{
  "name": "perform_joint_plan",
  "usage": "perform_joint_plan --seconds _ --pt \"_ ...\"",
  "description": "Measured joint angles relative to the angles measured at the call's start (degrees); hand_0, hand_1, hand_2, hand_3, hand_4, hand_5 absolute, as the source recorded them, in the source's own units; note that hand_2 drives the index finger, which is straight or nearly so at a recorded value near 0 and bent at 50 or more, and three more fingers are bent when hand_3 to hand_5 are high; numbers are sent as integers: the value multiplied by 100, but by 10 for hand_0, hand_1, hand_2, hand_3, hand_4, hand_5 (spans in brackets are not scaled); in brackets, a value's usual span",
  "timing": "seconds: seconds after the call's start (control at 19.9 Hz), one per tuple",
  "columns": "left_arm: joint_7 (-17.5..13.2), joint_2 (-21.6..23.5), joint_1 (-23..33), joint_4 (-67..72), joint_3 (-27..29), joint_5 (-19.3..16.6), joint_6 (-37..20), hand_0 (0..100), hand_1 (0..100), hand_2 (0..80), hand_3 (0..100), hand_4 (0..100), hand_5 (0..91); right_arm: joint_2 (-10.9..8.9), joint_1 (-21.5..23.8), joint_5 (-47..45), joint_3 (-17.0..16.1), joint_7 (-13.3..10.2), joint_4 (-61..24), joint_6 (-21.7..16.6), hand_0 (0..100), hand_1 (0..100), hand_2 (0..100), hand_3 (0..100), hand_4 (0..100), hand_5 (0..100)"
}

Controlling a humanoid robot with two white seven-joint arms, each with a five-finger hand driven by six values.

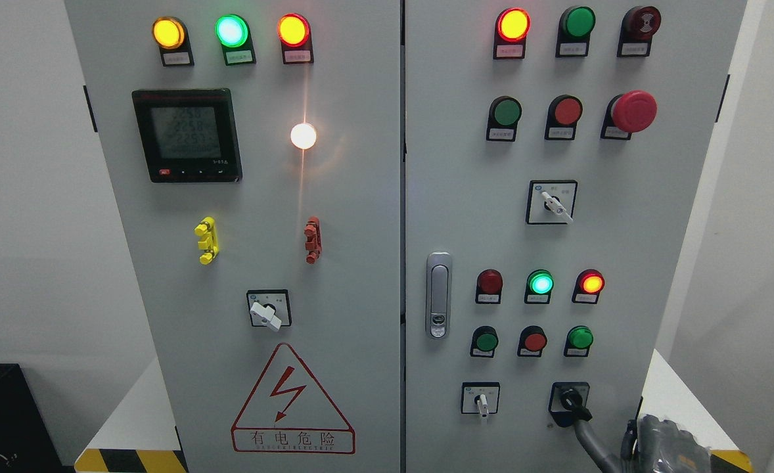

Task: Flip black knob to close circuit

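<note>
The black knob [571, 399] sits in a black square plate at the lower right of the right cabinet door [656, 263]. Its short lever points down and to the right. My right hand [589, 435] comes in at the bottom right corner, mostly cut off by the frame edge. One grey finger [584, 430] stretches up and left, and its tip touches the knob's lever from below. The hand grasps nothing. The left arm is out of view.
A white-lever selector [481, 401] sits left of the black knob, another [553, 203] higher up, and a third [267, 313] on the left door. Pushbuttons and lit lamps fill the right door, with a red mushroom stop button [633, 112] and a door handle [438, 295].
</note>
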Motion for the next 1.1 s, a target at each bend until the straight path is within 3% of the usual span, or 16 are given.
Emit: perform_joint_plan --seconds 1.1 --pt "0 1 0 0 0 0 0 120 556 0 0 0 0 6 -18 -98 15 6 -97 -13 0 0 872 1000 916 994"
